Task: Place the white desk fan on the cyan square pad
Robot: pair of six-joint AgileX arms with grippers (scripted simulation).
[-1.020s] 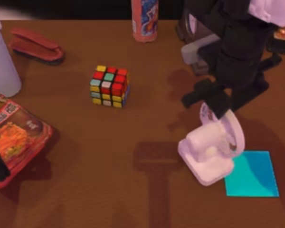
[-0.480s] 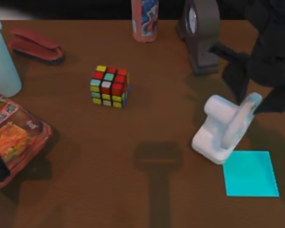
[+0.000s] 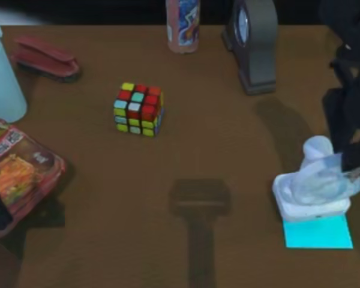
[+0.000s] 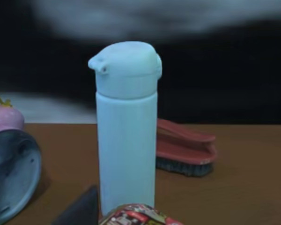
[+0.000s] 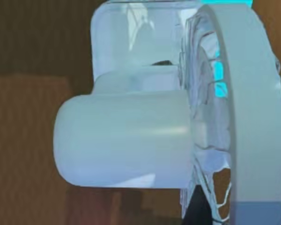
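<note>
Here the right tool (image 3: 355,161) grips the white desk fan (image 3: 315,189) by its fragile grilled head, over the cyan square pad's (image 3: 318,233) far edge; light, top-heavy plastic.

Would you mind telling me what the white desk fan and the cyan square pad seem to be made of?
The white desk fan looks like smooth moulded plastic: its housing carries soft highlights in the right wrist view, and the grille is thin. The cyan square pad seems a thin matte sheet, perhaps paper or foam; it lies flat without shine.

The white desk fan (image 3: 315,191) overlaps the far edge of the cyan square pad (image 3: 318,233).
</note>
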